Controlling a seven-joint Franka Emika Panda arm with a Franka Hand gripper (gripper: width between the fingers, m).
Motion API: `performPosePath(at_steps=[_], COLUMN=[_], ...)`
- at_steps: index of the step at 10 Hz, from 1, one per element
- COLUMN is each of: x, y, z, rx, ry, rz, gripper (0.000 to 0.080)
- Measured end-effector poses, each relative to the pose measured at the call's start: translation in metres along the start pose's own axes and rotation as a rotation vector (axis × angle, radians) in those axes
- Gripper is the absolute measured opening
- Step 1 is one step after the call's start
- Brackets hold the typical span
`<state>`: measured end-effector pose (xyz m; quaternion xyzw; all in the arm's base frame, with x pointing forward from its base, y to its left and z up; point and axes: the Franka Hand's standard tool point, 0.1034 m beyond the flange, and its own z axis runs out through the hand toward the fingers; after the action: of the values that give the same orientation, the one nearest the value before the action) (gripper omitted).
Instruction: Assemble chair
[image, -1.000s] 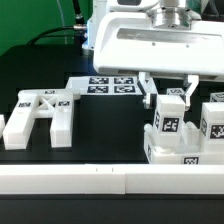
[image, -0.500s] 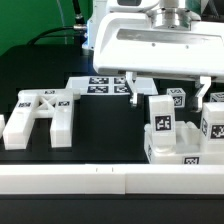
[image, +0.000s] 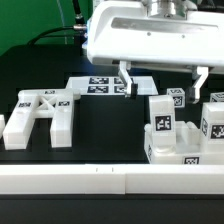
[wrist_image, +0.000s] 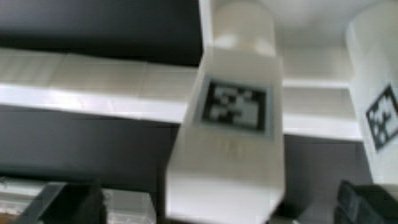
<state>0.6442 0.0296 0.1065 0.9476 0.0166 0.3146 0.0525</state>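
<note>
Gripper released and raised off the upright bar.

A second ago the fingers pinched this bar's top. Now the jaws stand wide apart, holding nothing, and hang just above it with one finger off to each side. The bar stands in front of the marker board, toward the exterior view's right of it. Its long axis is vertical, its tagged face is toward the exterior camera, and its foot meets a low block. The cross-braced plate lies flat toward the exterior view's left of the board. The wrist points down at a tilt.
</note>
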Motion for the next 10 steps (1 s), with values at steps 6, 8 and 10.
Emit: performPosePath(at_steps=[6,8,10], x=[-0.003,-0.007,-0.003], y=[-0.003,-0.005,-0.004], z=[0.000,0.001,0.002], rx=[0.038,0.056,0.068], ry=[-0.221,-0.372,-0.469], rz=[0.015,0.014,0.021], gripper=[0.0649,0.0649,0.0649])
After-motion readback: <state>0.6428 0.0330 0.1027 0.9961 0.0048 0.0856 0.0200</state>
